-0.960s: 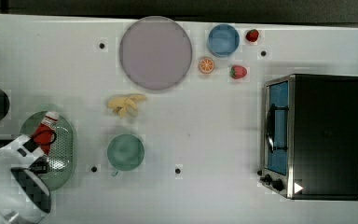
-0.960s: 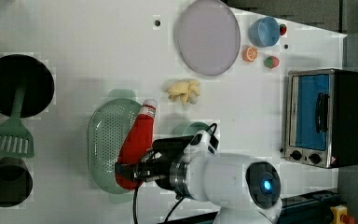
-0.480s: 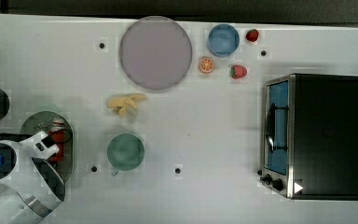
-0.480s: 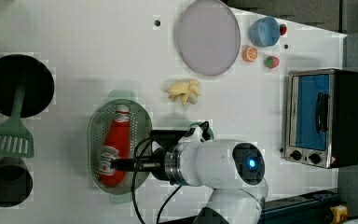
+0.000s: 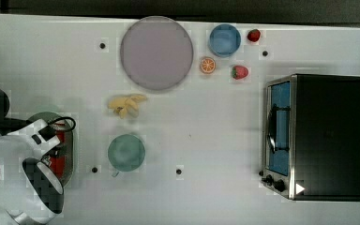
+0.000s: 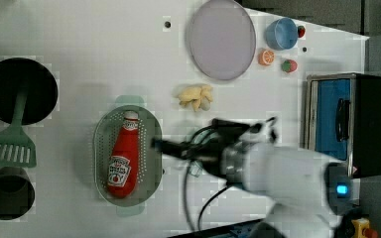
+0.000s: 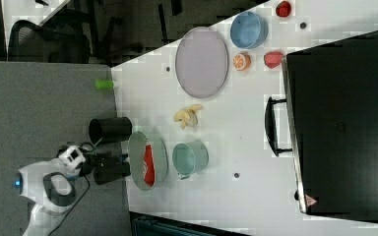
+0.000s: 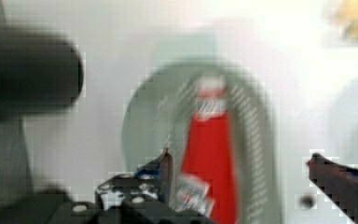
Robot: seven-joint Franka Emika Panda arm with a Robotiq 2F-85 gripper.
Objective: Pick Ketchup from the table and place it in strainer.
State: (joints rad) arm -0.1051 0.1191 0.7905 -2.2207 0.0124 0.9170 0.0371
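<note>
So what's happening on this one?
A single robot arm has put the Ketchup into the strainer. The bottle lies flat in the basket, cap toward the banana side of the table in the left view. The end effector is open, its fingers on either side of the bottle in the wrist view and not gripping it.

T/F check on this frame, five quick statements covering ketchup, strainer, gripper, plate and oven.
1. The Ketchup lies inside the strainer. True.
2. The gripper is shut on the bottle. False: its jaws stand open, apart from the bottle.
3. The lilac plate holds a banana. False: it is bare; the peeled banana lies on the table.
4. The toaster oven door is shut. True.
5. The bottle stands upright. False: it lies on its side.
</note>
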